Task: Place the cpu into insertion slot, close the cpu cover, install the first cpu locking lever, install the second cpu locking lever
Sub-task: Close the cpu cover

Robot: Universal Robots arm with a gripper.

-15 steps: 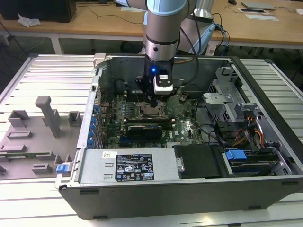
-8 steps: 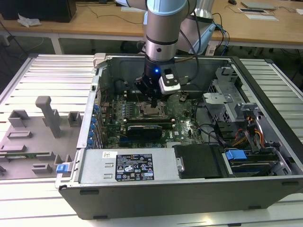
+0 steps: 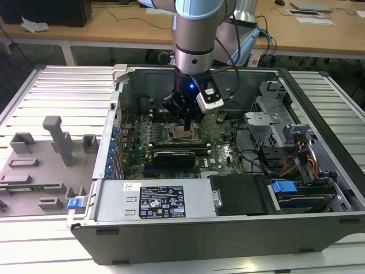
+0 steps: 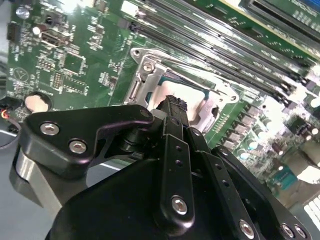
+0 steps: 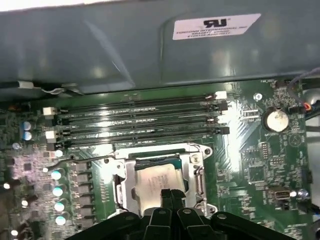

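Silver-grey cpu (image 5: 157,176), one only, sits seated in the insertion slot (image 3: 183,135) on the green motherboard (image 5: 250,165). One cpu cover (image 5: 197,174), a thin silvery frame, lies flat around the chip's edges. One arm, one gripper (image 5: 170,194): its two black fingers are pressed together with nothing between them, tips at the chip's near edge (touching or just above, cannot tell). In the second wrist view the closed tip stands over the bright chip top in the same way. Four long black memory slots (image 5: 140,117) run side by side just beyond the socket; one coin cell (image 5: 275,119) sits near their ends. Exterior view: one open computer case (image 3: 171,228) lies on its side on a slatted metal table (image 3: 63,85), with the arm reaching down inside. One black expansion card (image 3: 174,155) lies just beside the socket. Several grey plastic fixtures (image 3: 54,137) stand on the table at the exterior view's left. Wooden desks (image 3: 114,25) run behind.
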